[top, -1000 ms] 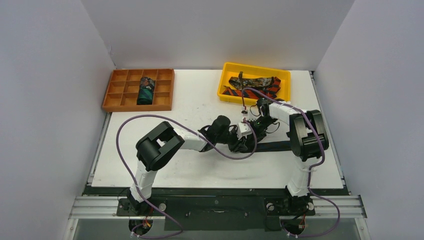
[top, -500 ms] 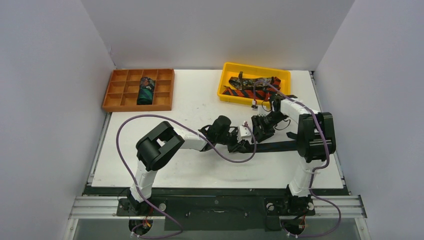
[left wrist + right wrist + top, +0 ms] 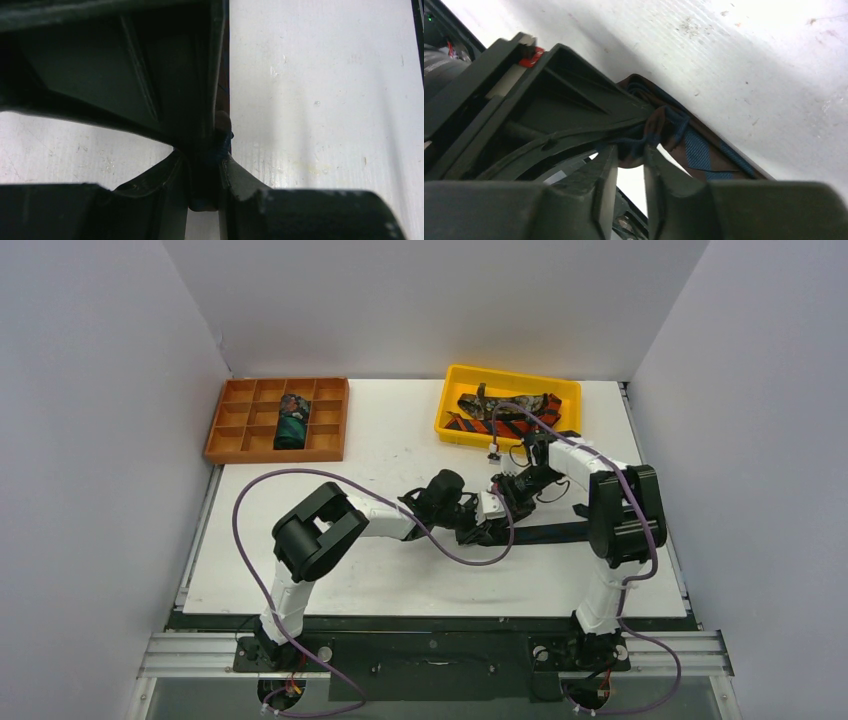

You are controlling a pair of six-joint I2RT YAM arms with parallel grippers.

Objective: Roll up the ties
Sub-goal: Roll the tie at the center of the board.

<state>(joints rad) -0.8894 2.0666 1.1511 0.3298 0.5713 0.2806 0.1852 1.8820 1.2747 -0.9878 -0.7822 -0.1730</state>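
Near the middle of the worktop (image 3: 400, 575), one end of the dark tie (image 3: 560, 532) is clamped by the left end effector (image 3: 202, 175) and, just beside it, by the right end effector (image 3: 630, 160). The rest is stretched flat toward the right edge. Other ties (image 3: 503, 424) are held in the yellow tray (image 3: 512, 374) at the far edge.

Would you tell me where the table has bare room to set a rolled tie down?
Bare table lies between the orange tray and the yellow bin, and along the near edge. It is crowded mid-table, where the left arm and right arm meet over the dark tie.
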